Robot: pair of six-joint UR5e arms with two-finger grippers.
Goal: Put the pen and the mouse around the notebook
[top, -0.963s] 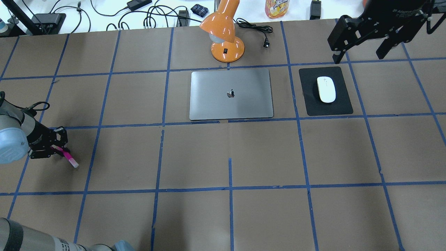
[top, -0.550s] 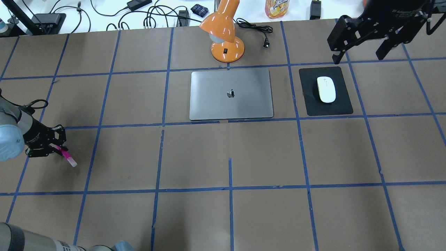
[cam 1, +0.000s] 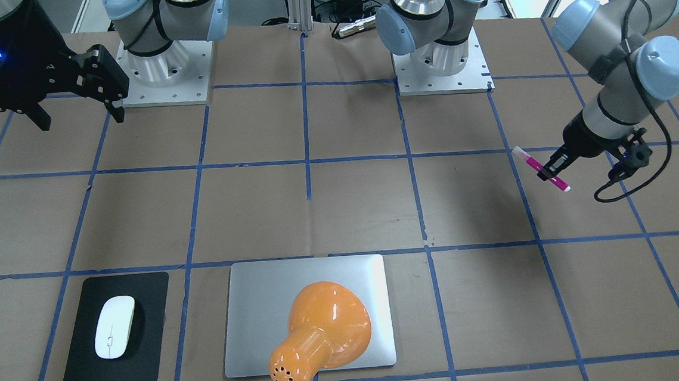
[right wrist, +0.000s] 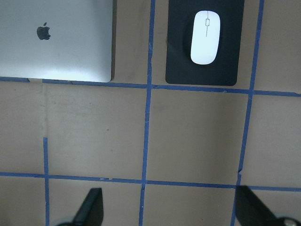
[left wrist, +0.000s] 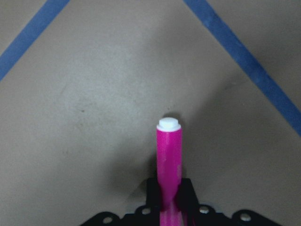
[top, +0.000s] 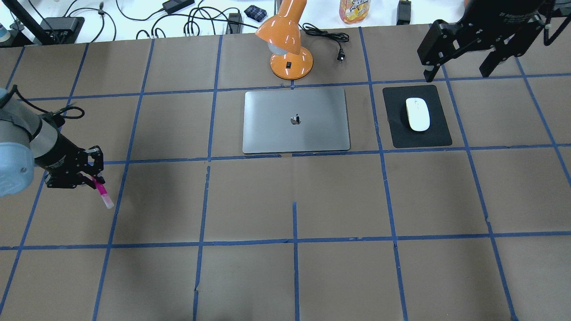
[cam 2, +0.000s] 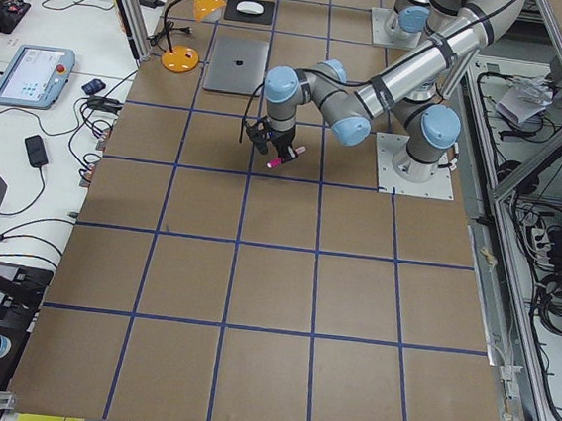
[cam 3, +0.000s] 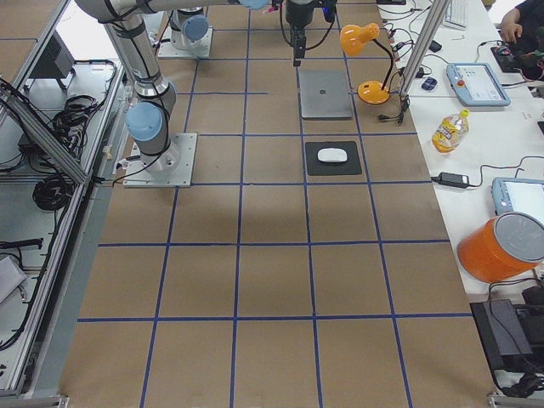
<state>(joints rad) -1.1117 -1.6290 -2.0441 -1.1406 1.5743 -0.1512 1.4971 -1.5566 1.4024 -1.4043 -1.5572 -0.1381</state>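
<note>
My left gripper (top: pixel 92 180) is shut on the magenta pen (top: pixel 103 195) and holds it above the table at the far left, pale cap end pointing down and out. The left wrist view shows the pen (left wrist: pixel 169 160) sticking out between the fingers over bare brown paper. The silver-grey notebook (top: pixel 295 120) lies flat at the table's middle back. On a black pad (top: pixel 421 138) to the notebook's right lies the white mouse (top: pixel 418 114). High above and beyond the pad, my right gripper (top: pixel 456 76) hangs open and holds nothing; its camera looks down on the mouse (right wrist: pixel 205 37).
An orange desk lamp (top: pixel 290 44) stands just behind the notebook, its cord trailing right. From the front-facing camera the lamp's head (cam 1: pixel 322 329) covers part of the notebook (cam 1: pixel 258 315). Cables, a bottle and adapters line the white bench behind. Blue tape grids the brown table.
My left gripper has moved right and slightly toward the back of the table with the pen, which now points more steeply downward. The right gripper has barely shifted.
</note>
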